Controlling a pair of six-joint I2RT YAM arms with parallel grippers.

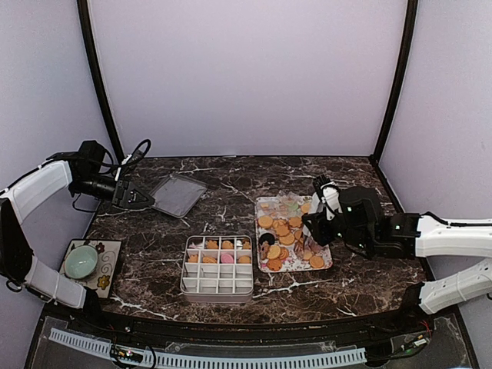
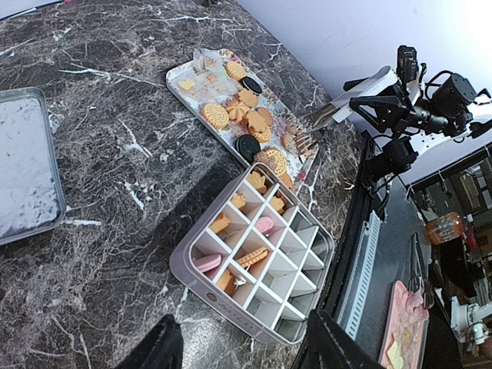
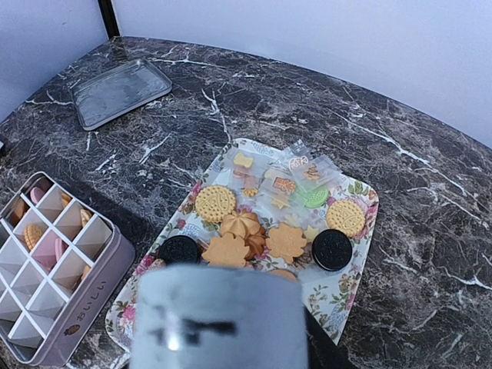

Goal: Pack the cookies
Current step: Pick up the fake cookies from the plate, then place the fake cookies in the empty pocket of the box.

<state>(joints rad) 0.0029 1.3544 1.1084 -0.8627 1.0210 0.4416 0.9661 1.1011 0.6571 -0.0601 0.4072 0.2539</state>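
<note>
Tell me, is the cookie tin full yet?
Partly full: the tin holds cookies in its far rows only; the near cells are empty.

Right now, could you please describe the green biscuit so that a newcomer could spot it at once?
On the dark marble table, find the flower-patterned tray right of the divided tin. At the tray's far end lie small clear-wrapped biscuits, next to a round golden one. Yours is the only green biscuit there; its neighbours are yellow and orange.
</note>
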